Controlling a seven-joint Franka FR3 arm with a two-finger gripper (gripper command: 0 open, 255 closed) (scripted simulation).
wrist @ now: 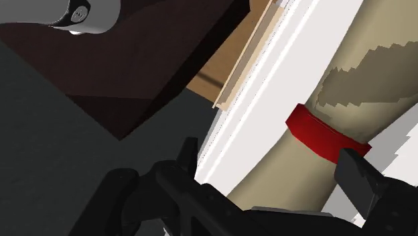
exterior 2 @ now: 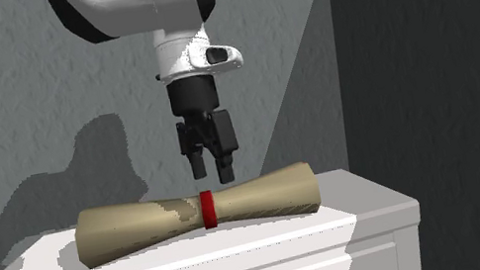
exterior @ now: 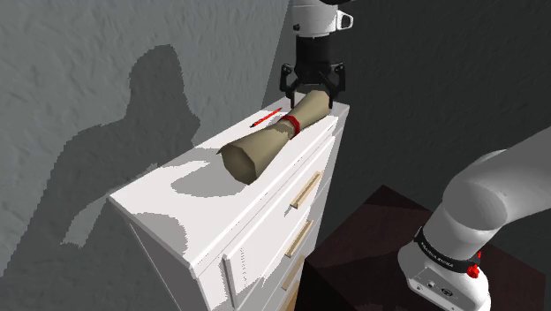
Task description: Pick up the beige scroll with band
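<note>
The scroll [exterior: 265,146] lies flat on the dresser [exterior: 150,199], long axis running along the top, left to right in the second exterior view; its red band [exterior 2: 207,210] cinches the middle. The gripper [exterior 2: 214,171] hangs above, just right of the band in that view, fingers spread wide and empty; in the wrist view they are off-centre, one over the band and the other out past the dresser's front edge, so the next move looks like a shift over the scroll, then a drop.

Red-banded beige scroll [exterior: 265,148] flat atop dresser [exterior: 172,216]
</note>
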